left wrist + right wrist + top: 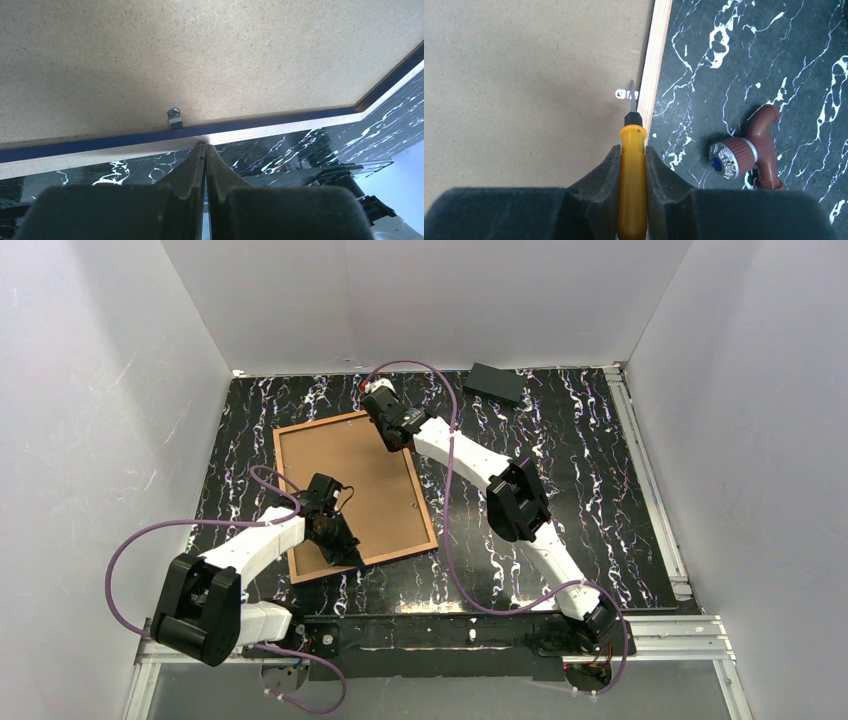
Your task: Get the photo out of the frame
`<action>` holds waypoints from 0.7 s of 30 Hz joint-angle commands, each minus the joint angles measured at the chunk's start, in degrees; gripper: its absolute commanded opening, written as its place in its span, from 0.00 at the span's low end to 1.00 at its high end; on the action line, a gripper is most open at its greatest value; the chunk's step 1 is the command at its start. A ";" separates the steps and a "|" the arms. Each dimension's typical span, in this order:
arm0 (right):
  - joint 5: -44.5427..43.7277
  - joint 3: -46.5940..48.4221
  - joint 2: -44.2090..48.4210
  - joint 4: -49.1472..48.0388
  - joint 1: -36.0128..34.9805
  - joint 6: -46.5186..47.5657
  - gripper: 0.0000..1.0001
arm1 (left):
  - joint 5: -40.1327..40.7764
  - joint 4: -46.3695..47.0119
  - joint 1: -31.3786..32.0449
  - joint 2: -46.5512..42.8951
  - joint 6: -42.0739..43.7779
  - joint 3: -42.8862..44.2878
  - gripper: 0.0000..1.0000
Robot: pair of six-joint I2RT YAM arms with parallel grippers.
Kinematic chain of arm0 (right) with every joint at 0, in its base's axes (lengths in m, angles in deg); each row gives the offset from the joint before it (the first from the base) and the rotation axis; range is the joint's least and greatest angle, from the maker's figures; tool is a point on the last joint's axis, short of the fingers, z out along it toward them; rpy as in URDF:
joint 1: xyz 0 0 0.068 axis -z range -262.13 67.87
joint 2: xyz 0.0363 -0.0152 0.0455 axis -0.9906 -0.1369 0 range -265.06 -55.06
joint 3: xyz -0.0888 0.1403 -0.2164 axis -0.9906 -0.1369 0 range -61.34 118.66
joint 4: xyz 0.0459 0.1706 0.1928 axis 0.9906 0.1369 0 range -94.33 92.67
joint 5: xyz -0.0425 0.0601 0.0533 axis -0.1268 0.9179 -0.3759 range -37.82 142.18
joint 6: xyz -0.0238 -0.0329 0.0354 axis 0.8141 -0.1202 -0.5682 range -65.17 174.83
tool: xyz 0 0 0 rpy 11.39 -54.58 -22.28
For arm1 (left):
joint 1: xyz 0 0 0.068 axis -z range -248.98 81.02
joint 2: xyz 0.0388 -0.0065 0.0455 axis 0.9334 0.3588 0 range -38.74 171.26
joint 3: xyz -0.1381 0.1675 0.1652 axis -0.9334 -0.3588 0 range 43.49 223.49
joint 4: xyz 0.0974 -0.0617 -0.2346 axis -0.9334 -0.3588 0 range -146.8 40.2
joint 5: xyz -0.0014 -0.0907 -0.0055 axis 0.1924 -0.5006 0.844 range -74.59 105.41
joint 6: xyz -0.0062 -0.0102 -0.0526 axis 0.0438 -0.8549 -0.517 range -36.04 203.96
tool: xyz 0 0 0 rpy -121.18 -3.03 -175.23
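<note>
One, my left pincer (205, 146), is pressing together empty beside the frame (280, 118); my right pincer (632, 148) is clamping a half-cropped yellow screwdriver (632, 175).

White walls (420, 300), black marbled tabletop (600, 490)

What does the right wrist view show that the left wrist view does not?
Right wrist only: the right gripper shut on a yellow-handled screwdriver, its tip at a small metal tab by the frame edge, and a brown jewelled object lying on the table. Left wrist only: the left gripper, shut and empty, tips at the frame's pale side; the frame's navy face and one corner; another tab with a screw. Both: the photo, seen as its plain brown board back, the frame's edge and the black marbled table.
</note>
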 commanded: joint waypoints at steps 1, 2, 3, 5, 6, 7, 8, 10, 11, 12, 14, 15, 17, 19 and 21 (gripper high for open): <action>3.05 -1.33 -0.23 6.77 0.33 -1.22 0.01 | 1.94 -9.49 0.26 0.73 1.06 -1.62 0.00; 3.75 -1.46 -0.26 7.25 0.34 -1.23 0.01 | 2.03 -9.60 0.23 0.64 1.10 -1.56 0.00; 4.24 -1.51 -0.25 7.61 0.35 -1.21 0.01 | 2.13 -9.65 0.22 0.62 1.12 -1.59 0.00; 4.96 -1.50 -0.19 8.37 0.35 -1.32 0.01 | 2.23 -9.77 0.24 0.46 1.15 -1.63 0.00; 4.78 -1.58 -0.05 8.68 0.35 -1.30 0.01 | 2.22 -9.82 0.24 0.44 1.21 -1.55 0.00; 4.68 -1.77 0.13 8.88 0.30 -1.24 0.01 | 2.28 -9.92 0.23 0.44 1.23 -1.54 0.00; 4.51 -1.84 0.26 9.13 0.34 -1.10 0.01 | 2.25 -9.92 0.25 0.46 1.22 -1.53 0.00; 3.92 -2.07 0.51 9.46 0.36 -0.73 0.01 | 2.24 -9.83 0.23 0.44 1.21 -1.52 0.00; 3.65 -2.11 0.57 9.61 0.41 -0.55 0.01 | 2.17 -9.83 0.25 0.46 1.18 -1.48 0.00; 3.58 -2.05 0.62 9.86 0.34 -0.41 0.01 | 2.11 -9.83 0.25 0.56 1.21 -1.46 0.00; 4.02 -2.11 0.63 10.07 0.36 -0.39 0.01 | 2.16 -9.99 0.21 0.53 1.17 -1.39 0.00; 4.09 -2.12 0.63 10.29 0.35 -0.44 0.01 | 2.25 -10.00 0.25 0.46 1.21 -1.46 0.00; 4.48 -2.24 0.80 10.49 0.35 -0.74 0.01 | 2.24 -10.09 0.25 0.28 1.26 -1.41 0.00; 5.37 -2.99 1.35 10.14 0.29 -1.25 0.01 | 2.29 -10.18 0.23 0.13 1.23 -1.41 0.00; 6.77 -5.02 2.82 8.87 0.43 -1.96 0.01 | 1.76 -9.91 0.23 -0.15 1.16 -1.38 0.00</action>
